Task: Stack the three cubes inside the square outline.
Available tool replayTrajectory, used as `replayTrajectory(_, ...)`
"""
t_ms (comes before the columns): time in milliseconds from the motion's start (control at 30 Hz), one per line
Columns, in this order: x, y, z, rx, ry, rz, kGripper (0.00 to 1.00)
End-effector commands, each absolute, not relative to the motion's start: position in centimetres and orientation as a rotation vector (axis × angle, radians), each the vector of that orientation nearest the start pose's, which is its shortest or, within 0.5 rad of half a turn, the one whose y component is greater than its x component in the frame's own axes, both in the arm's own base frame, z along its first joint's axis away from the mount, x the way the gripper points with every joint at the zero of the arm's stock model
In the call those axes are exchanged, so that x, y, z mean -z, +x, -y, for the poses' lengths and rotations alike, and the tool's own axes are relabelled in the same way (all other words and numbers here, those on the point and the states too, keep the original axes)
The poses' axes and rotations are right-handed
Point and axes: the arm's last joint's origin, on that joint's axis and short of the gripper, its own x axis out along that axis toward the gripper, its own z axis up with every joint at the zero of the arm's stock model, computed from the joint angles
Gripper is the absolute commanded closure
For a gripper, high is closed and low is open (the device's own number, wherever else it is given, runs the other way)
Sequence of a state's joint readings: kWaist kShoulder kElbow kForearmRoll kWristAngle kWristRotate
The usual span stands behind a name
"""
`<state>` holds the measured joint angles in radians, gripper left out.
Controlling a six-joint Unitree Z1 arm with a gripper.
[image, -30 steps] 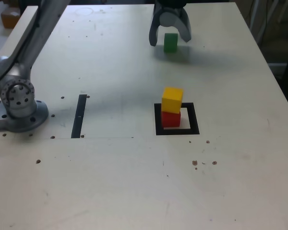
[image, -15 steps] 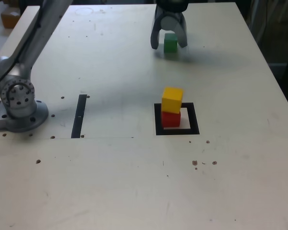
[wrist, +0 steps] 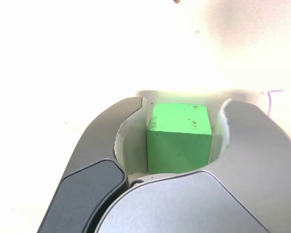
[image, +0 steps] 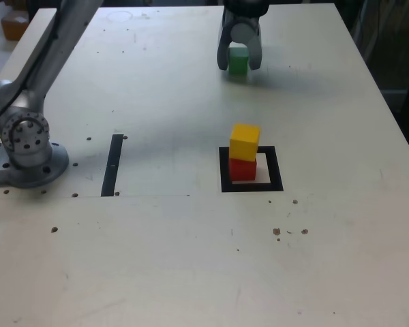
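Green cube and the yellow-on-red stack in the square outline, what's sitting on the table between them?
Nothing. In the exterior view the table between the green cube and the yellow cube atop the red cube is bare.

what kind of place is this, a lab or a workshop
Probably a robotics lab test bench: a grey metal robot arm base bolted to a scuffed pale tabletop, a black taped square outline marking a target, and small coloured practice cubes like the yellow one.

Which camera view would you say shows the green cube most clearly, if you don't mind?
The wrist view: the green cube fills the frame between the gripper jaws. The exterior view shows it small and partly hidden by them.
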<state>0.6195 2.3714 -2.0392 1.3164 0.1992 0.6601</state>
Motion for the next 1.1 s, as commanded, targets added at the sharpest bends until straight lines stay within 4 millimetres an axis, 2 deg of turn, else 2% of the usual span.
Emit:
replayTrajectory(0, -20.9, 37.4, -27.9, -0.047, 0.119, -1.749, 0.70)
replayTrajectory(333, -22.4, 37.0, -27.5, -0.038, 0.107, -1.719, 0.77)
replayTrajectory(400, -23.4, 36.8, -27.2, -0.043, 0.112, -1.704, 0.78)
replayTrajectory(533, -27.1, 36.0, -25.7, -0.059, 0.137, -1.665, 0.78)
replayTrajectory(767, -33.3, 33.9, -21.4, -0.060, 0.197, -1.616, 0.78)
replayTrajectory(867, -34.6, 33.4, -18.9, -0.036, 0.219, -1.622, 0.78)
replayTrajectory(1067, -35.9, 31.9, -13.4, 0.003, 0.242, -1.636, 0.78)
